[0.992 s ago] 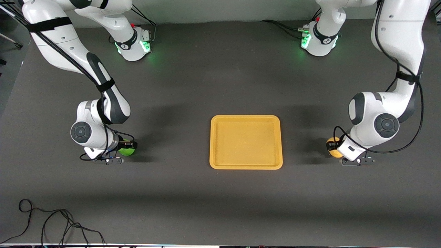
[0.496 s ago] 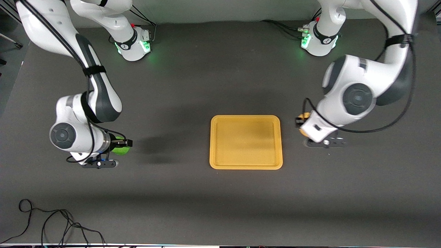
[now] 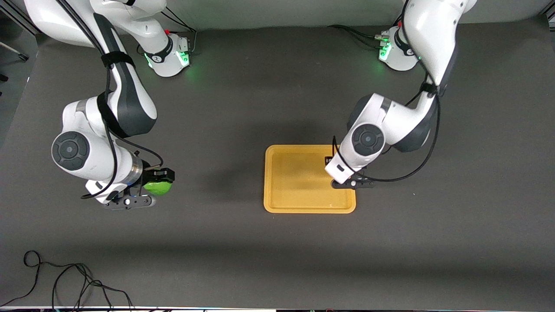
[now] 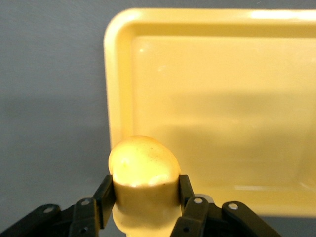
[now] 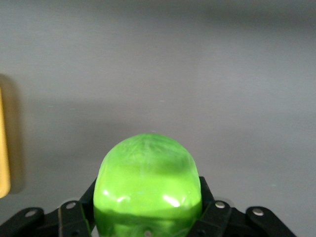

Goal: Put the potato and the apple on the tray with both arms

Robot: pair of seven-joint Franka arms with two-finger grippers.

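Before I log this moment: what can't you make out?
- Potato: hidden in the front view by the left arm; its lower part is hidden between the left pincer fingers in the wrist view.
- Apple: partly covered by the right pincer.
- Tray: one corner hidden by the left arm.

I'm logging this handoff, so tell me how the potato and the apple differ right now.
The potato is yellow and lumpy; the apple is bright green and round. The potato, in the left gripper, is over the tray at its edge; the apple, in the right gripper, is over bare table toward the right arm's end. Both are glossy, similar in size, and clamped between gripper fingers.
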